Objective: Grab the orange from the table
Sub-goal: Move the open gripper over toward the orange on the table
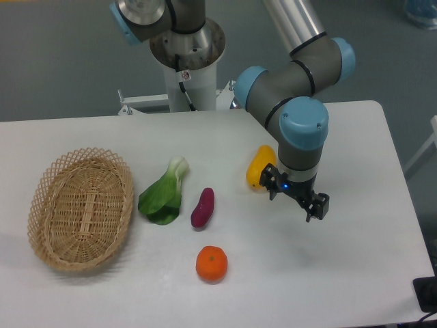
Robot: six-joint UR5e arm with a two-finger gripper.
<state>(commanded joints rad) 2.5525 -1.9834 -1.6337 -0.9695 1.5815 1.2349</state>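
The orange (212,264) sits alone near the front edge of the white bench (355,273), well apart from the gripper (298,201), whose empty jaws stand apart beside a yellow pepper (259,167). The approach appears barely begun; the arm must next travel over the fruit and descend.

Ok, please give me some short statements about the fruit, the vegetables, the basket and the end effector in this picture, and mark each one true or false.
1. The orange lies inside the basket. False: it lies on the bare table, right of the basket.
2. The end effector holds nothing. True.
3. The purple vegetable lies between the leafy green and the yellow pepper. True.
4. The end effector is directly above the orange. False: it is off to the right, near the yellow pepper.
5. The basket is empty. True.
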